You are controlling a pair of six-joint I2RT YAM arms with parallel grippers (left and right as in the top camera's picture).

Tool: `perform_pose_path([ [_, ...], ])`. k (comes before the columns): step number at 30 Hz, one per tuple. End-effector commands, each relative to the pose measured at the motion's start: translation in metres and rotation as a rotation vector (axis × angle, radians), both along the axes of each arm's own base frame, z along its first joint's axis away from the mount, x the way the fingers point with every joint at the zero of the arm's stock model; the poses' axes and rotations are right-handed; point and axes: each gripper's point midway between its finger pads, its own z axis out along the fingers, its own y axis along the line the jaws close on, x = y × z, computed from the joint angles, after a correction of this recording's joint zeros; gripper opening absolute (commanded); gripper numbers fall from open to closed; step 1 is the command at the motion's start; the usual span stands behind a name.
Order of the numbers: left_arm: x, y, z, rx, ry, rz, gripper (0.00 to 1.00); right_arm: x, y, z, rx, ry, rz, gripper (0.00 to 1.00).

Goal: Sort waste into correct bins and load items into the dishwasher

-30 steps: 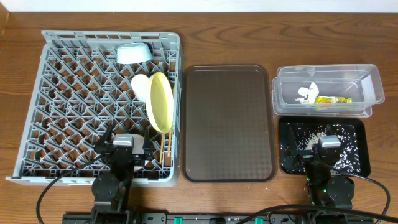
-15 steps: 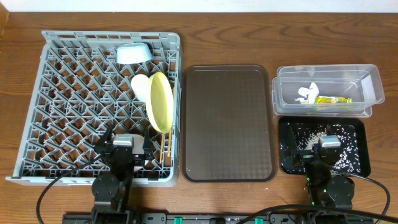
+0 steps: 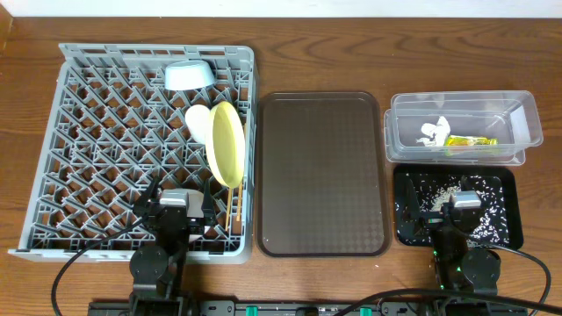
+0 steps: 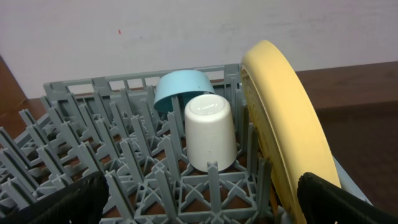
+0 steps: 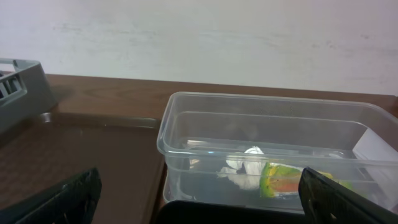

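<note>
Two claws sit at the bottom edge of the overhead view, both spread wide and holding nothing. The left gripper [image 3: 177,200] is at lower left, over the near edge of the grey dish rack [image 3: 97,132]. In its wrist view, its dark fingers [image 4: 56,199] fill only the two bottom corners.

Just to the right of the left claw, the thin wooden chopsticks [image 3: 232,206] stand among the pegs. Above them in the frame, the round yellow plate [image 3: 226,143] stands on edge. The small cream cup [image 3: 198,118] sits mouth-down just to the plate's left, and the wrist view cannot settle whether they touch. Higher still, at the rack's top edge, the light blue bowl [image 3: 188,75] is tipped on its side.

The right gripper [image 3: 464,204] is at lower right, over the shallow black tray [image 3: 516,219], which holds scattered white rice crumbs [image 3: 430,197]. Above that tray in the frame is the clear tub [image 3: 457,96]. It holds the crumpled white tissue [image 3: 432,132] and, beside it, the yellow-green wrapper [image 3: 470,140].

Between the rack and the two bins, the brown serving tray [image 3: 321,174] lies flat on the wooden table [image 3: 351,53].
</note>
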Motion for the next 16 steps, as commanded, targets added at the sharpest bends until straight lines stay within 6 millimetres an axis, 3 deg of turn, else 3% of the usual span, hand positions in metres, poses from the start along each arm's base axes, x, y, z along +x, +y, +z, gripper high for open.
perform_pose_path([
  [1, -0.0012, 0.0003, -0.015, 0.013, 0.049, 0.001, 0.98, -0.0004, 0.0011, -0.0003, -0.002, -0.001, 0.007, 0.99],
  [16, -0.0012, 0.0003, -0.015, 0.013, 0.049, 0.001, 0.98, -0.0004, 0.0011, -0.0003, -0.002, -0.001, 0.007, 0.99],
])
